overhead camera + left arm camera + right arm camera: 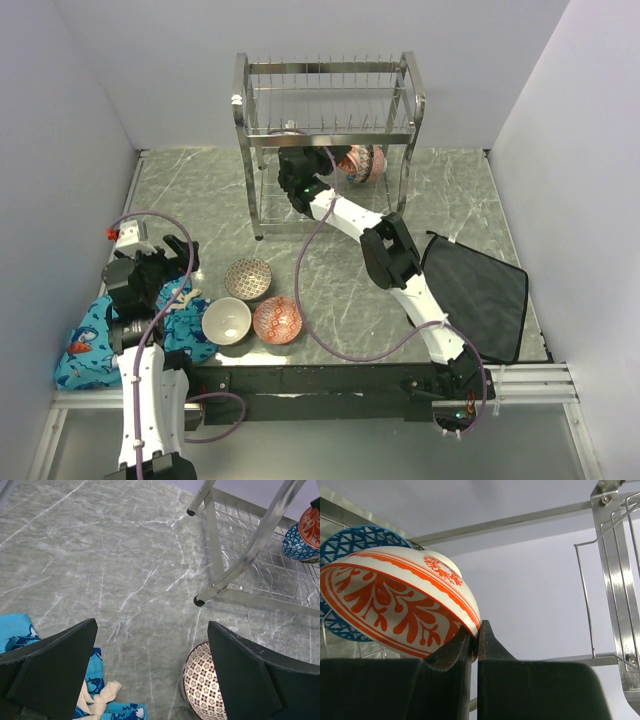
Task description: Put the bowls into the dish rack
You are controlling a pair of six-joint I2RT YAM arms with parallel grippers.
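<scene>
Red-orange bowl (405,605) pinched at its rim by right gripper (475,632), inside dish rack (325,68) beside blue bowl (365,535). Left gripper (152,625) near left, spread wide, empty.

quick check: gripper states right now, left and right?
Left gripper: open, holding nothing.
Right gripper: shut on the rim of the red-orange bowl, inside the dish rack.

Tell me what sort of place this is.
Likely a robot test cell, not a kitchen: plain white walls box in a marble-look table, two arms are bolted at its edge, with a dish rack and bowls.
</scene>
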